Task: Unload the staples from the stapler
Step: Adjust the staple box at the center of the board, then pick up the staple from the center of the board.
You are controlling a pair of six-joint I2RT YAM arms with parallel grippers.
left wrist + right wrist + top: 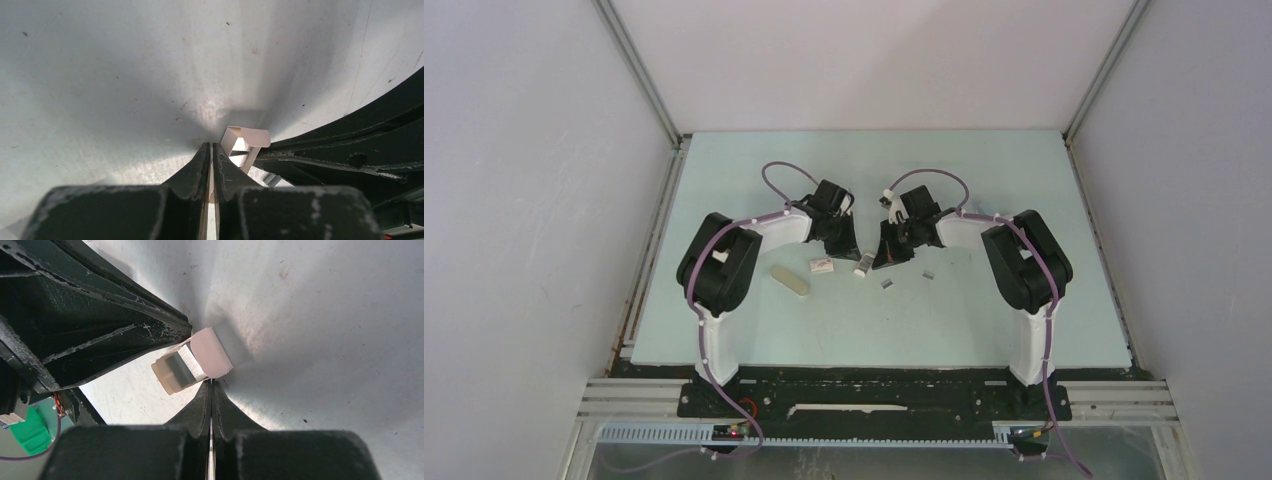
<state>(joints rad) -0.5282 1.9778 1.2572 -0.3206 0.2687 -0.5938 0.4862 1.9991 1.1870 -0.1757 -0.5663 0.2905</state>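
Staples (188, 361) sit silvery inside the stapler (212, 347) on the tabletop (325, 340), at the clenched right pincer (211, 384); left pincer (210, 146), also clenched, should draw them out gently while the right steadies.

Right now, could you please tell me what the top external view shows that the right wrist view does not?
Only the top view: two loose staple blocks, a small white box and a cream oblong piece. Only the right wrist view: the ridges of the silvery staple strip seated in the pale stapler. Both: that stapler, the table and the right gripper, shut.
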